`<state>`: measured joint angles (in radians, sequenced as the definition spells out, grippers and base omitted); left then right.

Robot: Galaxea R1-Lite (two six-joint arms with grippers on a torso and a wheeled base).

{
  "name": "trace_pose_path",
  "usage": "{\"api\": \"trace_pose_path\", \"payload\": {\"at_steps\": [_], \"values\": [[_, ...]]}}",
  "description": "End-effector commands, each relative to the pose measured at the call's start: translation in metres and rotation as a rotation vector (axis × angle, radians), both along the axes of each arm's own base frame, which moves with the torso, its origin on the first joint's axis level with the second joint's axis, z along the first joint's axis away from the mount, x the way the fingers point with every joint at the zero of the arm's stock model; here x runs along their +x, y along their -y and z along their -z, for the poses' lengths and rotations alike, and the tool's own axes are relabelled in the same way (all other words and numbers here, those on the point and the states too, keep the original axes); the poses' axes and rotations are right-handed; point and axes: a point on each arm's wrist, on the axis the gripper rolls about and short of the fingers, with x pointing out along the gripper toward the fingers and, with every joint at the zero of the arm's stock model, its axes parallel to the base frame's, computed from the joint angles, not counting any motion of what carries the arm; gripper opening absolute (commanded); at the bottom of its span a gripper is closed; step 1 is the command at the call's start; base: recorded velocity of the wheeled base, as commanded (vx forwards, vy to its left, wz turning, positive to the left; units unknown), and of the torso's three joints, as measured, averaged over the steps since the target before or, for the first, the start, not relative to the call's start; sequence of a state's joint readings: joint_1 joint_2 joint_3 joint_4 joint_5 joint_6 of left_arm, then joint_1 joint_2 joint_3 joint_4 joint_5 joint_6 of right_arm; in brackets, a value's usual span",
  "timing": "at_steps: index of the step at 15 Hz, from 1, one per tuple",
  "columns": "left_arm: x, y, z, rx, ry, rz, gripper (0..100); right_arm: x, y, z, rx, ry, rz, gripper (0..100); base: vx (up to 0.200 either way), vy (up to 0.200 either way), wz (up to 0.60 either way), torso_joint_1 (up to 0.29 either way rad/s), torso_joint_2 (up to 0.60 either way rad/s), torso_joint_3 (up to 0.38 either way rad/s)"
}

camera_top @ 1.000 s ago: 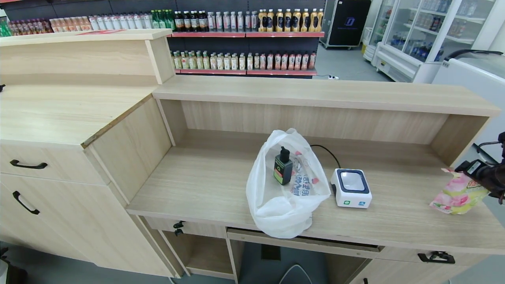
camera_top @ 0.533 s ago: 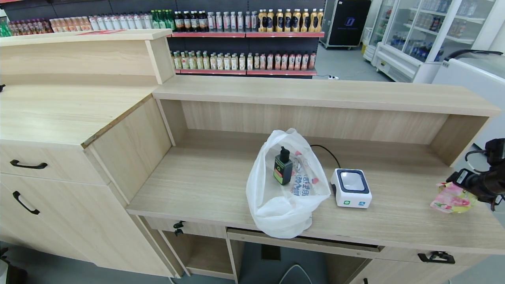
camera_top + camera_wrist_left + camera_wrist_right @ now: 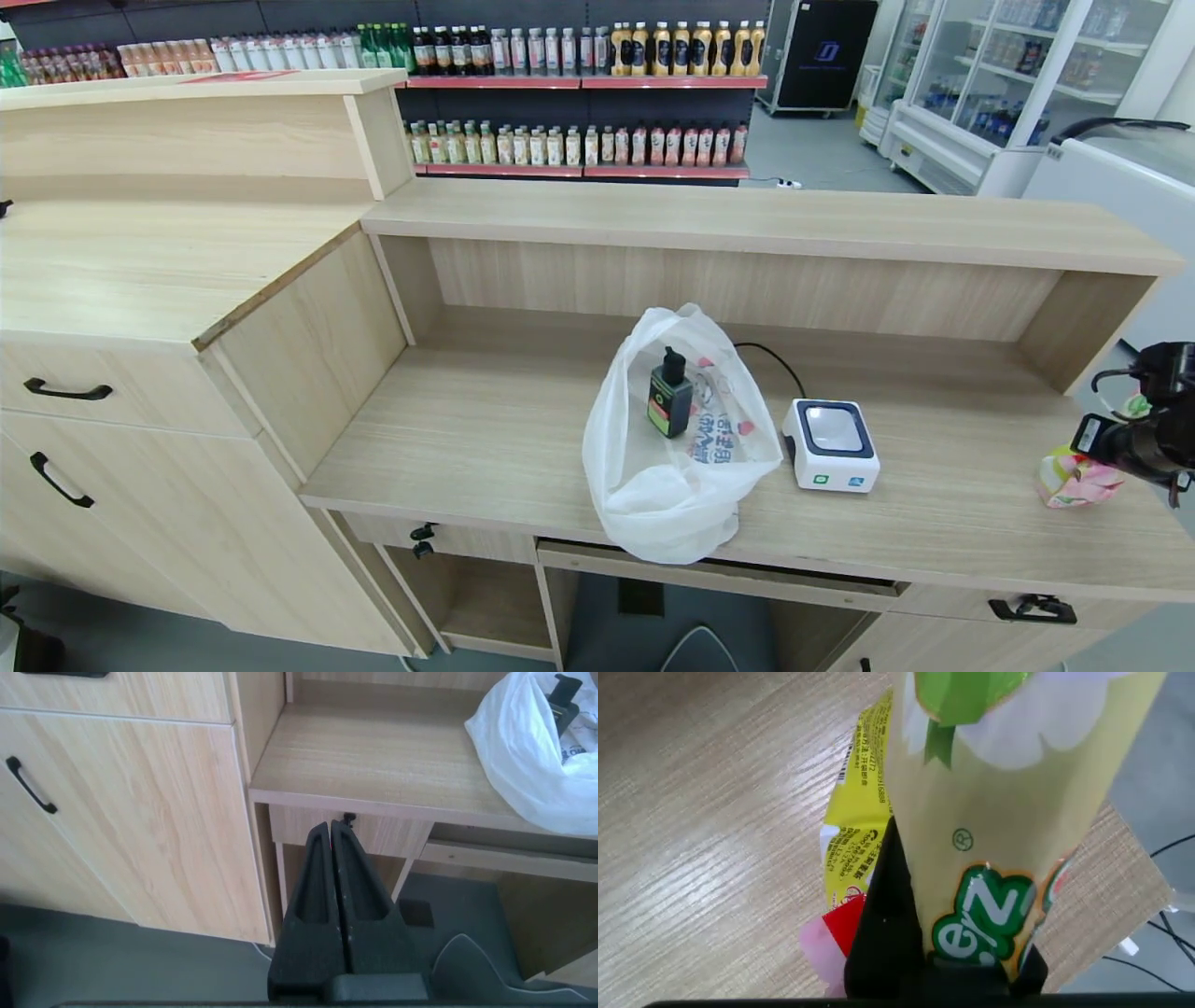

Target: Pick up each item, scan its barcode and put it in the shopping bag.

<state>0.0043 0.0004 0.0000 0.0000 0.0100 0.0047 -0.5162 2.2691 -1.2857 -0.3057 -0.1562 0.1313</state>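
The right tool (image 3: 1102, 446) squeezes the pouch (image 3: 1074, 481), far right of the scanner (image 3: 831, 444). Best carry it slowly, then hold it flat over the glass.

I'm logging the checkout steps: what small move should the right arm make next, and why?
Probably carry the pouch leftward over the scanner, barcode toward its window. The right pincer is shut on the pouch at the right end of the counter, well apart from the scanner, so it seems unscanned; the bag comes after.
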Motion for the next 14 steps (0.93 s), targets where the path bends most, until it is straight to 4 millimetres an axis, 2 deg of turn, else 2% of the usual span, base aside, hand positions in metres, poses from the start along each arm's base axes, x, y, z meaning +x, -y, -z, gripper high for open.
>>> {"api": "trace_pose_path", "payload": {"at_steps": [1, 3, 5, 7, 9, 10, 11, 13, 14], "values": [[0.000, 0.000, 0.000, 0.000, 0.000, -0.001, 0, -0.008, -0.004, -0.010, -0.056, 0.037, -0.033, 0, 0.000, 0.000, 0.00, 0.000, 0.00, 0.000], [0.000, 0.000, 0.000, 0.000, 0.000, -0.001, 0, -0.018, -0.012, -0.038, -0.086, 0.117, -0.122, 0, 0.000, 0.000, 0.00, 0.000, 0.00, 0.000], [0.000, 0.000, 0.000, 0.000, 0.000, -0.001, 0, -0.059, -0.032, -0.110, -0.088, 0.329, -0.442, 0, 0.000, 0.000, 0.00, 0.000, 0.00, 0.000], [0.000, 0.000, 0.000, 0.000, 0.000, -0.001, 0, -0.103, -0.060, -0.161, -0.106, 0.470, -0.714, 0, 0.000, 0.000, 0.00, 0.000, 0.00, 0.000], [0.000, 0.000, 0.000, 0.000, 0.000, -0.001, 0, -0.138, -0.089, -0.200, -0.097, 0.616, -1.030, 0, 0.000, 0.000, 0.00, 0.000, 0.00, 0.000], [0.000, 0.000, 0.000, 0.000, 0.000, -0.001, 0, -0.150, -0.106, -0.214, -0.088, 0.671, -1.194, 0, 0.000, 0.000, 0.00, 0.000, 0.00, 0.000], [0.000, 0.000, 0.000, 0.000, 0.000, -0.001, 0, -0.158, -0.119, -0.219, -0.071, 0.698, -1.304, 0, 0.000, 0.000, 0.00, 0.000, 0.00, 0.000], [0.000, 0.000, 0.000, 0.000, 0.000, -0.001, 0, -0.172, -0.172, -0.231, -0.039, 0.762, -1.578, 0, 0.000, 0.000, 0.00, 0.000, 0.00, 0.000], [0.000, 0.000, 0.000, 0.000, 0.000, -0.001, 0, -0.176, -0.194, -0.230, -0.009, 0.776, -1.669, 0, 0.000, 0.000, 0.00, 0.000, 0.00, 0.000]]}}
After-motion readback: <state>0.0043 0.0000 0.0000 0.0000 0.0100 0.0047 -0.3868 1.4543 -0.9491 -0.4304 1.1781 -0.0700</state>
